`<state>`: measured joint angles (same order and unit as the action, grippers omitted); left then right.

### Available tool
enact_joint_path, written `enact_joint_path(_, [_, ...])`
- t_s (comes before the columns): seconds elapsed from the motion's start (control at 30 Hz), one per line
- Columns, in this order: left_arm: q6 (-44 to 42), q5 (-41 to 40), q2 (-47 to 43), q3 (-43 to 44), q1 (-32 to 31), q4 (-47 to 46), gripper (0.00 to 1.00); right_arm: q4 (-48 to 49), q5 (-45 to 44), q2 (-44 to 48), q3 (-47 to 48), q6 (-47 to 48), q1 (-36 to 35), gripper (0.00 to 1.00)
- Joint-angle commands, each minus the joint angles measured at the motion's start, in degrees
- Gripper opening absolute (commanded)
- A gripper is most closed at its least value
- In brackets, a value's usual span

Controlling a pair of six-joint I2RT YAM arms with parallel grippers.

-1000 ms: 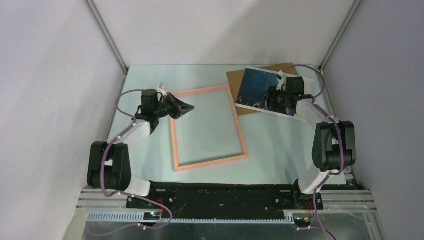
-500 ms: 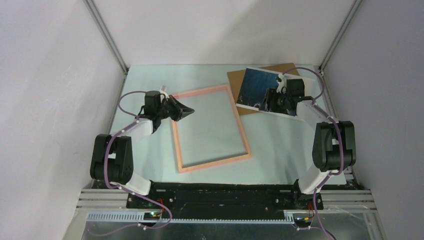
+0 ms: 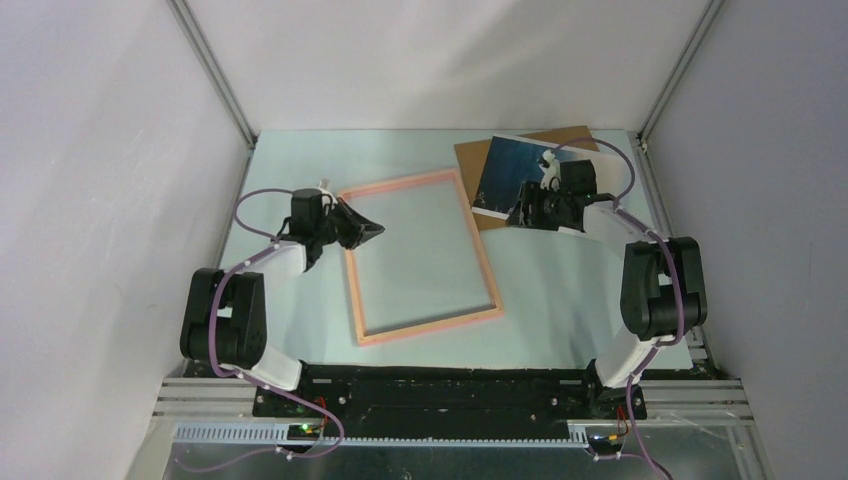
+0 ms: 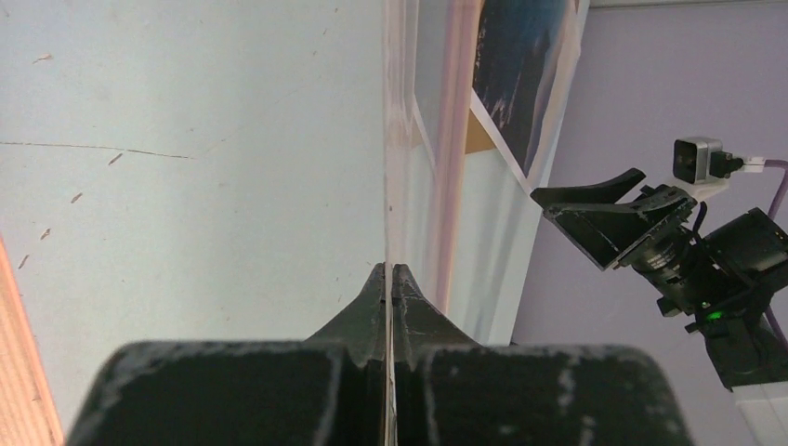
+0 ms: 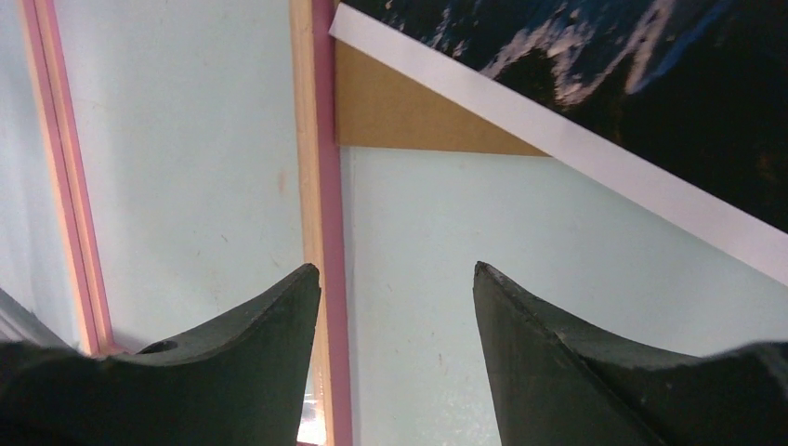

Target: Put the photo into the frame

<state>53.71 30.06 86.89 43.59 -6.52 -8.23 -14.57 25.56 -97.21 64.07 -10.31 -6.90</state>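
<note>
The pink frame (image 3: 480, 245) lies in the middle of the table. My left gripper (image 3: 372, 228) is shut at its left rail near the far corner. In the left wrist view the fingertips (image 4: 372, 307) pinch a thin clear sheet, seen end-on. The photo (image 3: 510, 170), blue side up, rests on the brown backing board (image 3: 467, 160) at the back right. My right gripper (image 3: 520, 215) is open and empty, low over bare table between the frame's right rail (image 5: 323, 167) and the photo's near corner (image 5: 595, 84).
The backing board (image 5: 400, 116) lies under the photo and touches the frame's right rail. Pale walls and metal posts close in the table at the back and sides. The right arm (image 4: 715, 269) shows across the table in the left wrist view.
My right gripper has moved left off the photo's near edge toward the frame's right rail. The left gripper has shifted slightly, and the frame has turned a little with it.
</note>
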Motion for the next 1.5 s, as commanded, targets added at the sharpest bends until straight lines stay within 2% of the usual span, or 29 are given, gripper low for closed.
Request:
enact_joint_path(0.0, [-3.58,-2.79,-2.01,-0.34,-0.42,0.45,0.0,2.17,0.93,-1.05,-0.09,-0.11,-1.48,0.65])
enact_joint_path(0.2, [-6.73,-5.91,-1.97,0.35,-0.72,3.77,0.0,1.91,1.12,-1.46,-0.08,0.1,-1.54,0.65])
enact_joint_path(1.47, [-9.89,-6.49,-1.88,1.7,-2.25,5.33,0.0,1.19,1.48,-2.52,-0.05,0.15,-0.69,0.64])
